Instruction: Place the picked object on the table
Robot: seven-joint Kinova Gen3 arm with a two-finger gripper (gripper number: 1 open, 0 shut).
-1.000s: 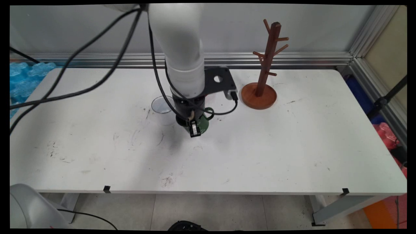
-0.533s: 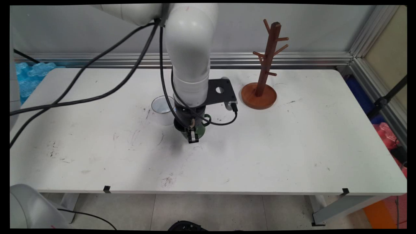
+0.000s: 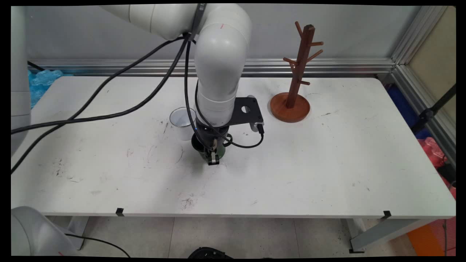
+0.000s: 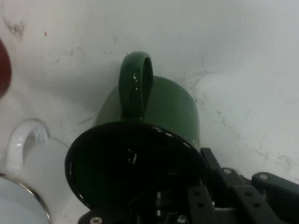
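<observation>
My gripper (image 3: 212,159) points straight down near the table's middle, shut on the rim of a dark green mug (image 3: 221,150). In the hand view the green mug (image 4: 159,107) fills the centre, black inside, with its handle (image 4: 135,84) pointing away from the hand. There my gripper (image 4: 187,186) has one finger outside the rim at the right and the other down inside the cup. A white mug (image 3: 182,118) with a metal rim stands just behind and left of the green one; the hand view shows this white mug (image 4: 28,158) close beside it.
A brown wooden mug tree (image 3: 299,62) stands on its round base (image 3: 290,108) at the back right, with bare pegs. Black cables hang from the arm across the table's left half. The table's front edge (image 3: 233,215) lies well below the gripper.
The gripper and the green mug have moved together towards the table's near side and a little left, away from the mug tree. The white mug, earlier partly behind the arm, shows more.
</observation>
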